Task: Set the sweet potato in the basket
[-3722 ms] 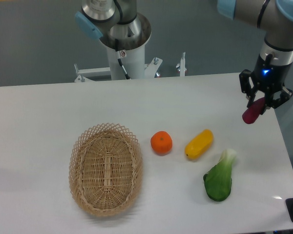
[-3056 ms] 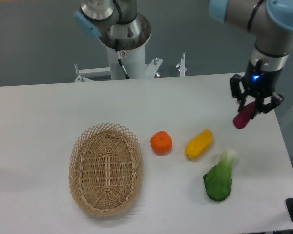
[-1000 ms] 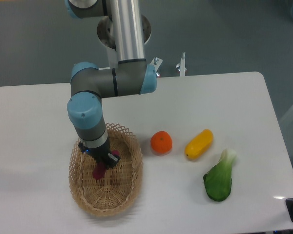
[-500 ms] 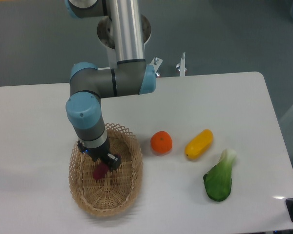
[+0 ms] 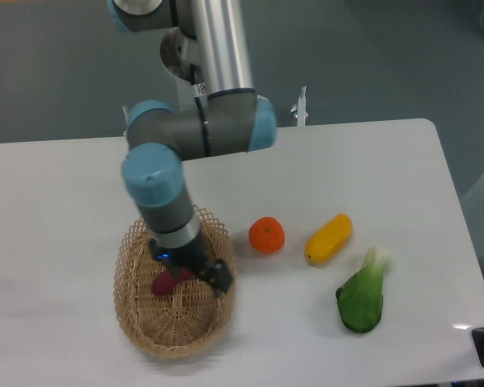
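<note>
Sweet potato (image 5: pixel 163 282) is lying inside the basket (image 5: pixel 137 322) on the near left of the table (image 5: pixel 387 161), gripper (image 5: pixel 195 272) right over it, spread open. Bok choy (image 5: pixel 360 298) sits near right, yellow veg (image 5: pixel 329 238) and orange (image 5: pixel 267 235) slightly farther.

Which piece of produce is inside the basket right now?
The magenta sweet potato; it alone lies in the wicker basket, while the orange, yellow vegetable and bok choy sit on the table.

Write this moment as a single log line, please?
sweet potato: lying in basket | gripper: above basket, not holding it | orange, yellow vegetable, bok choy: on table
</note>
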### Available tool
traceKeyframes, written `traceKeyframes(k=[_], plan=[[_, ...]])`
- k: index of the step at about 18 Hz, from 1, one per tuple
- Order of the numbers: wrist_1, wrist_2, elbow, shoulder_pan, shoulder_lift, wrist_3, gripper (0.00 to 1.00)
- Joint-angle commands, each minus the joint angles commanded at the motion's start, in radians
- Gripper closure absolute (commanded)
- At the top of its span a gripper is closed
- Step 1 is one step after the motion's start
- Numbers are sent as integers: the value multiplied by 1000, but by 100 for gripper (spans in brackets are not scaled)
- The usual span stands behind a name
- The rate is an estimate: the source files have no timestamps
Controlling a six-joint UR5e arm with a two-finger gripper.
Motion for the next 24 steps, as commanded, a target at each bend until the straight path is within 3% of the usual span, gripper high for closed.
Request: traceKeyframes(k=[3,5,9,13,18,24], plan=[[-43,-5,19,89,44,57,0],[-118,-11,20,150,74,173,0],[-172,-14,19,241,101,395,0],[-296,-72,14,362,155,615,0],[-348,-91,-11,447,192,824,0],[-348,-123,-11,459,201,831,0]])
